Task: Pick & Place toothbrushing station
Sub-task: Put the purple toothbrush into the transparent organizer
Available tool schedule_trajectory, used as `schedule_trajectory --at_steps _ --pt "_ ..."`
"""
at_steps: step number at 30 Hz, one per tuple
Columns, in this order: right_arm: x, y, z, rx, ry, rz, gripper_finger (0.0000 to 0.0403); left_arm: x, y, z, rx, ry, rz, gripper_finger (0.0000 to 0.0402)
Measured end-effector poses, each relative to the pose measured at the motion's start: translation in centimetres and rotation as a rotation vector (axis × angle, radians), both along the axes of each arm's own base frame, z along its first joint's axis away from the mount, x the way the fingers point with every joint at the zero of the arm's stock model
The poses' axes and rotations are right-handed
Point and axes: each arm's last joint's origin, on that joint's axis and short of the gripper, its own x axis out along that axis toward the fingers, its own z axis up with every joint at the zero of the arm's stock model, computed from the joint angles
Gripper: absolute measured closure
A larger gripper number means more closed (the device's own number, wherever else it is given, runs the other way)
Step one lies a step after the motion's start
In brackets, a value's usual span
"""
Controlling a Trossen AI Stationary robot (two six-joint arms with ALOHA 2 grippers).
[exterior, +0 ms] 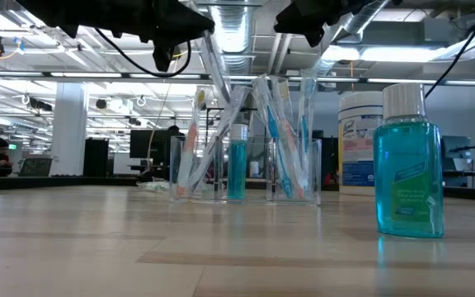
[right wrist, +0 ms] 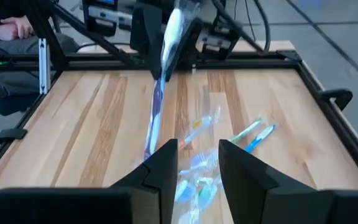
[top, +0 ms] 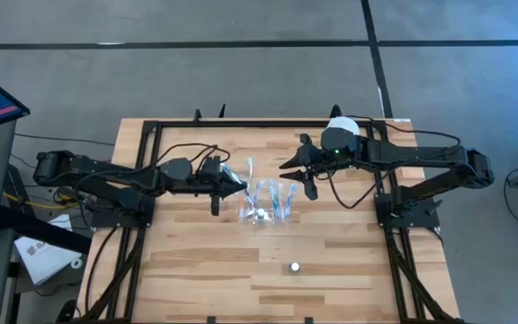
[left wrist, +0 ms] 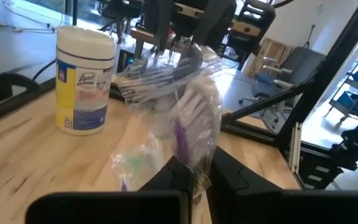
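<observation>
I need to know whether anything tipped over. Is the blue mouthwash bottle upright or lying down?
Upright. In the low view the mouthwash bottle stands on its base on the table, white cap on top.

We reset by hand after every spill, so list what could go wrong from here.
1. The left gripper pinches one wrapped toothbrush partway along its length, so it could slip or swing.
2. The clear holder is already crowded; lowering another could snag or tip it.
3. The right gripper hovers open just above, risking a bump.
</observation>
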Motion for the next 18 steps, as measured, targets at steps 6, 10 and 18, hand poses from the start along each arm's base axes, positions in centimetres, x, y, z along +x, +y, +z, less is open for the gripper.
schedule_trajectory --at_steps 6,10,18 --pt "-0.1 0.1 -0.3 0.004 0.03 0.002 0.0295 -0.1 0.0 -0.5 -0.02 0.048 0.003 0.0392" --pt "-0.1 0.1 -0.3 0.005 0.034 0.002 0.0295 -0.1 0.0 -0.8 -0.028 0.085 0.004 0.0392" --pt "-0.2 0.1 -0.5 0.007 0.056 0.002 0.0295 -0.3 -0.1 -1.5 -0.031 0.153 0.054 0.0392"
